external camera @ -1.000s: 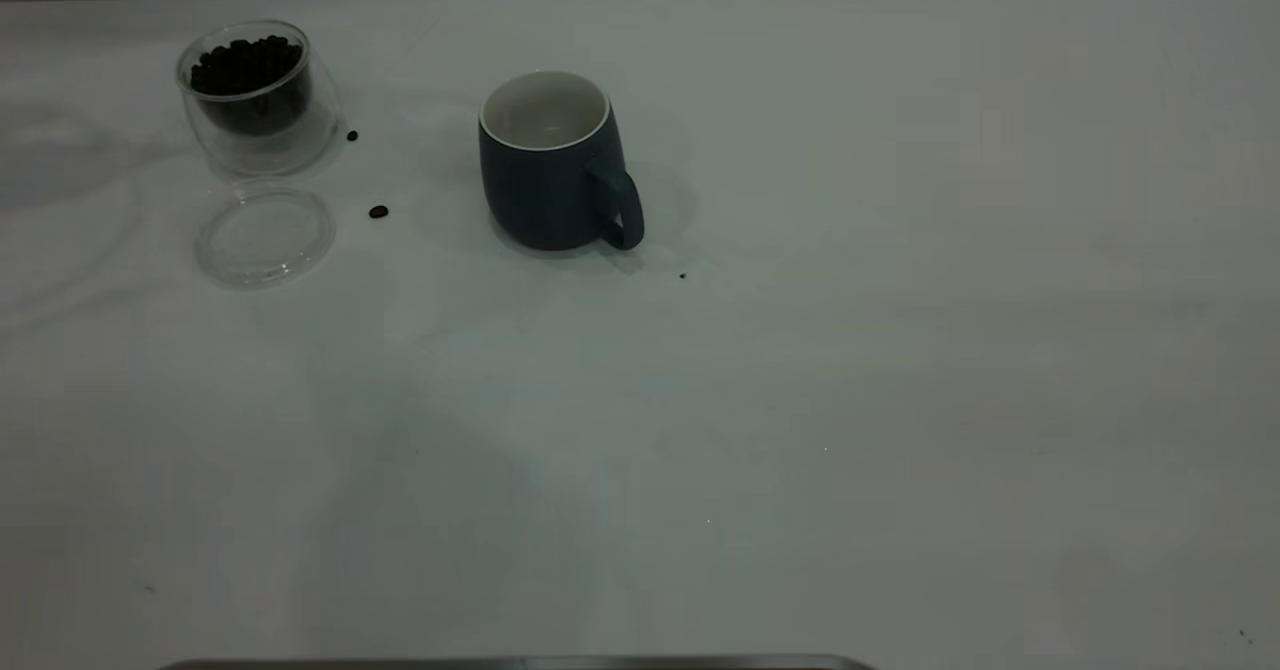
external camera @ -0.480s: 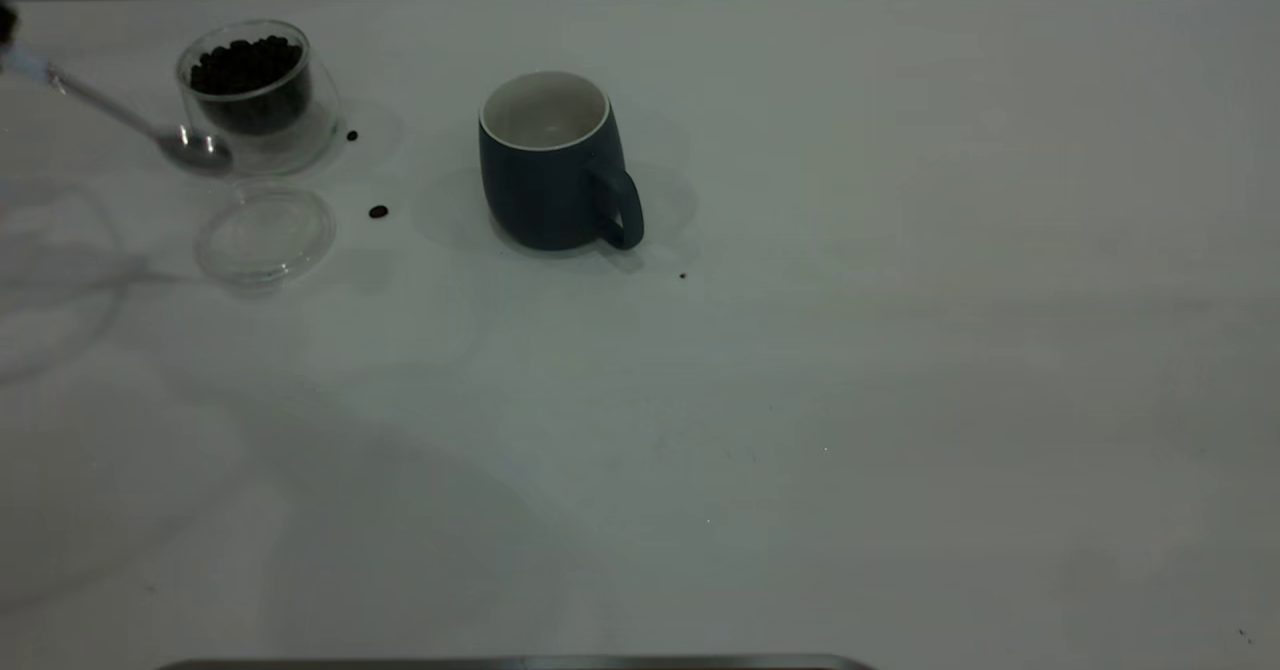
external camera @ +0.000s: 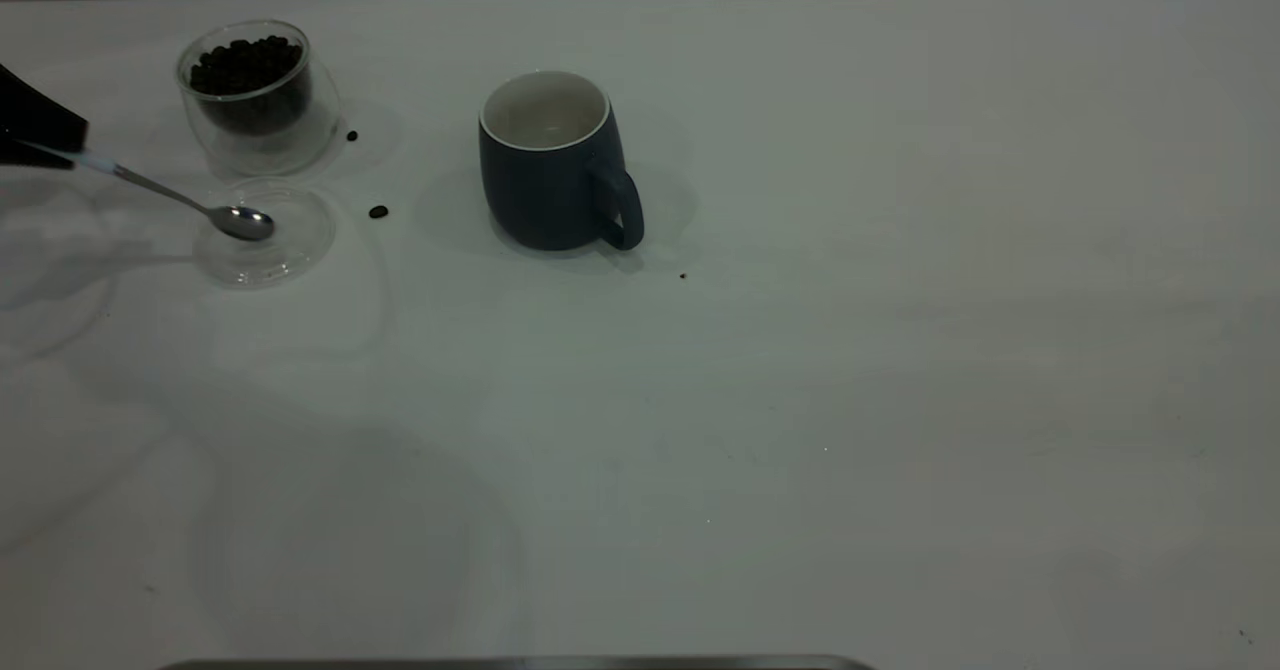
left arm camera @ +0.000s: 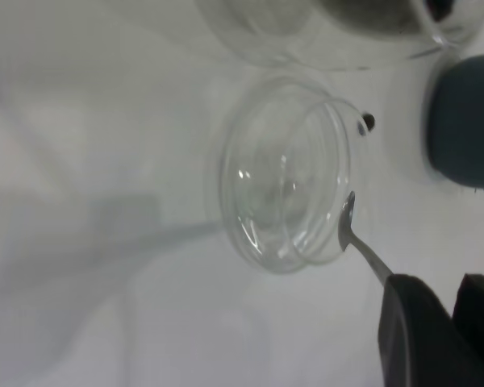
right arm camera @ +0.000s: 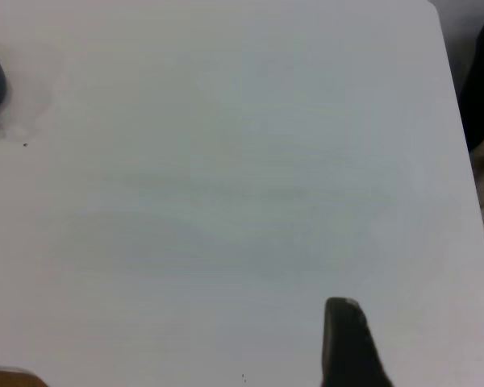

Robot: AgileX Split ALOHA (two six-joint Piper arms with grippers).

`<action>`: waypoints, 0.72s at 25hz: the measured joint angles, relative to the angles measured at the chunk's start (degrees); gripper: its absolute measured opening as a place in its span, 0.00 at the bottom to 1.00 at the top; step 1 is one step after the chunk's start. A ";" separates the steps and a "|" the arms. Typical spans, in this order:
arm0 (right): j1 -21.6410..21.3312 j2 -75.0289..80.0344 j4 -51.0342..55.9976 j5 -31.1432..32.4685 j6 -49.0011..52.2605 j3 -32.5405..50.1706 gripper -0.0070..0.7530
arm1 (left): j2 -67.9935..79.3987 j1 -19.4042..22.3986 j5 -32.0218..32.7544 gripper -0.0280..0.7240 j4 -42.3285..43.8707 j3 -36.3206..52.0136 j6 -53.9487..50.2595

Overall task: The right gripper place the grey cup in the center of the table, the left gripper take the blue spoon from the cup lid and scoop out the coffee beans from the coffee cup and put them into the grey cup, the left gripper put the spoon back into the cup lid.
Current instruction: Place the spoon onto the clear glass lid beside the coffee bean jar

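Swung down and forward within the last half second: small shiny metal teaspoon with a pale blue handle, bowl now over the clear shallow round lid instead of beside the clear double-walled glass tumbler. Black left hand at the desk's left edge, pressed together on the blue handle end. Whether the bowl touches the lid or hangs just above it cannot be told; from the left wrist it looks level with the lid's rim. Spoon bowl looks empty. Dark oval coffee beans heaped in the tumbler, two strays on the plain white desk between tumbler and mug. Rounded dark blue-grey mug with white inside near the desk's middle, handle to the right, no beans visible inside.

Judged: spoon stiff, light and slick, best gripped far back on the handle as now; lid thin and light, likely to skid if nudged.

Right hand only a dark tip in its own wrist view, well apart from everything; fingers part open
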 joint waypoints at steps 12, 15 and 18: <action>0.00 0.00 0.00 0.00 0.00 0.00 0.54 | 5.73 -0.17 -0.47 0.21 -10.30 0.00 6.72; 0.00 0.00 0.00 0.00 0.00 0.00 0.54 | 6.56 -0.17 -0.60 0.21 -10.30 0.00 6.65; 0.00 0.00 0.00 0.00 0.00 0.00 0.54 | 6.67 -0.17 -0.65 0.21 -10.31 0.00 6.81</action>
